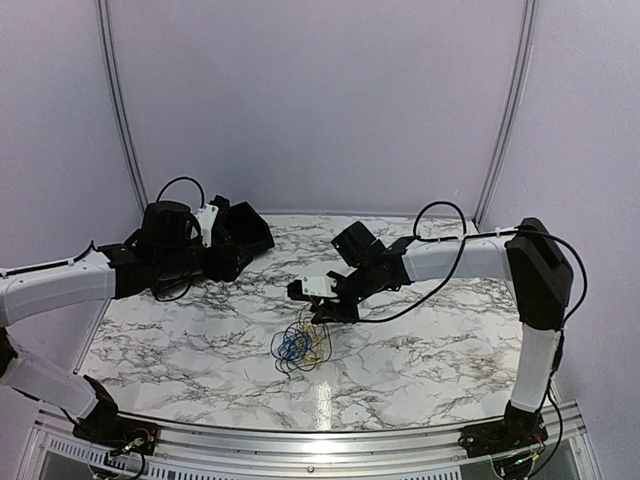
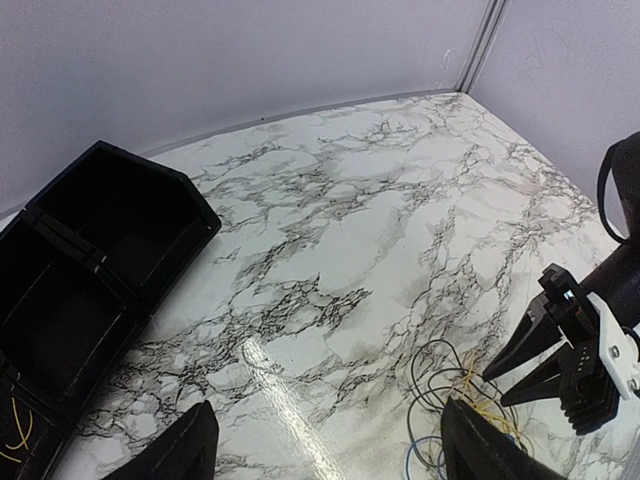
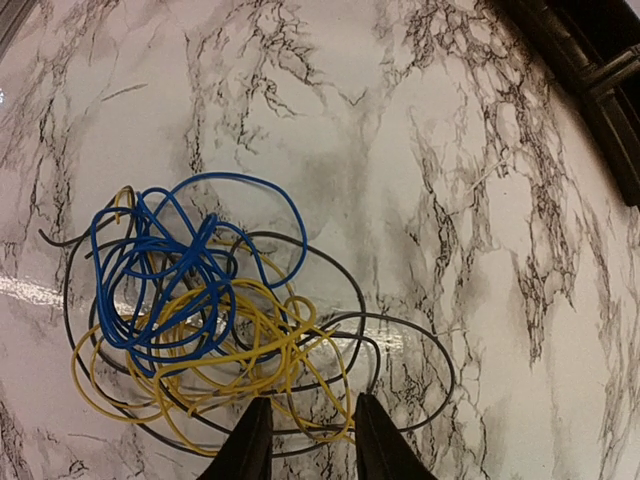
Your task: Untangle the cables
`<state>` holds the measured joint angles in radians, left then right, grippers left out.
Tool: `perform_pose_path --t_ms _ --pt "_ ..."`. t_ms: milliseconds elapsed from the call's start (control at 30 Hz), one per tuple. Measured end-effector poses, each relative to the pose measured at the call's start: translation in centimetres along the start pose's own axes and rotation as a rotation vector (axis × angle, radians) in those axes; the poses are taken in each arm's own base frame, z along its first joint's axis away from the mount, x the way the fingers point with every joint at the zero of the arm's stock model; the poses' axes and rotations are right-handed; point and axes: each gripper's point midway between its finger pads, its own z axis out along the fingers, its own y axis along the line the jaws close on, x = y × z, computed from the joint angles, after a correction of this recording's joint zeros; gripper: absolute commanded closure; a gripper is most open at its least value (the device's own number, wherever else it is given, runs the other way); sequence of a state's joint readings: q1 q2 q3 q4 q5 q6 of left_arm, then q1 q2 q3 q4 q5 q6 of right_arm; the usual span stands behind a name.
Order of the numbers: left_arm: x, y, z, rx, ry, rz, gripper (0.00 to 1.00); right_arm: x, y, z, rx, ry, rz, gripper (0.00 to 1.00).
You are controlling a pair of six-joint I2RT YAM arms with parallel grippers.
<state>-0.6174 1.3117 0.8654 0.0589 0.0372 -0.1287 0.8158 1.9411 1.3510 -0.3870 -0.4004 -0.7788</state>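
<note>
The cables (image 1: 300,345) lie in one tangled heap on the marble table: a blue cable (image 3: 170,260), a yellow cable (image 3: 230,365) and a dark cable (image 3: 410,335) loop through each other. My right gripper (image 3: 310,440) hangs low over the heap's far edge, open. Yellow and dark strands run between its fingers (image 3: 250,445) without being pinched. From above, the right gripper (image 1: 325,315) is just behind the heap. My left gripper (image 2: 330,450) is wide open above bare table, left of the cables (image 2: 440,400), with nothing in it. The left wrist view also shows the right gripper (image 2: 497,388).
A black two-part bin (image 2: 90,270) sits at the back left of the table, by the left arm (image 1: 170,250); a bit of yellow wire (image 2: 15,430) shows inside it. Its edge (image 3: 600,80) reaches the right wrist view's top right corner. Walls enclose the table.
</note>
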Motion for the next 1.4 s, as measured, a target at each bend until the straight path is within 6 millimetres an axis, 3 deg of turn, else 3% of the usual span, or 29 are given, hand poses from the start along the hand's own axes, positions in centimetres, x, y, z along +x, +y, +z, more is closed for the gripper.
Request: perform_pose_path --t_ms 233,800,1033,1233,1333,1400 --pt "-1.9 -0.4 -2.1 0.015 -0.075 -0.036 0.20 -0.1 0.1 -0.3 0.000 -0.001 -0.008 0.70" --pt "-2.1 -0.7 -2.1 0.035 -0.084 -0.116 0.20 0.4 0.3 0.1 -0.010 0.015 -0.012 0.71" --pt "-2.6 -0.9 -2.0 0.046 -0.109 -0.155 0.20 1.1 0.4 0.9 -0.018 0.032 0.002 0.99" --pt "0.0 -0.5 -0.6 0.030 -0.052 -0.183 0.23 0.7 0.2 0.4 -0.013 0.027 0.027 1.00" --pt "2.1 -1.1 0.3 0.039 -0.002 -0.180 0.23 -0.2 0.3 -1.0 -0.007 0.015 0.047 1.00" --pt "3.6 -2.7 0.4 0.076 0.025 -0.162 0.23 -1.6 0.0 -2.7 0.007 -0.009 0.064 1.00"
